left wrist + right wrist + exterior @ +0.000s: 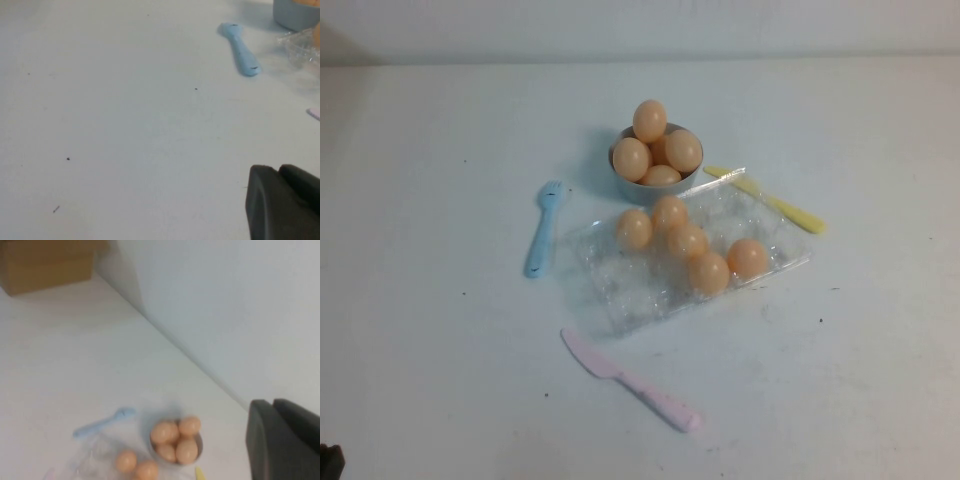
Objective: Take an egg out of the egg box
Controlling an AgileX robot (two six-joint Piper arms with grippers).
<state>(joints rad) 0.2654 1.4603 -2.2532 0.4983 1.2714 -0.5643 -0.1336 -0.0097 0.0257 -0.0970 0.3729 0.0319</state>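
Jaw state could not be determined for either arm: the left gripper [282,202] and the right gripper [282,440] each showed only a dark body corner in its own wrist view, and neither held anything visible. The left gripper sat low over bare table [420,380], well apart from the work. The right gripper was raised and set back, looking down on the bowl [176,442] from a distance.

The egg box [620,285] lay at the table's centre, with five eggs grouped in its far and right wells and its near-left wells vacant. The egg [748,258] nearest the right side was probably the most accessible candidate. A bowl of five more eggs stood touching or just beside the box's far edge. The blue fork [542,228], yellow knife [770,200] and pink knife [630,380] lay around the box.
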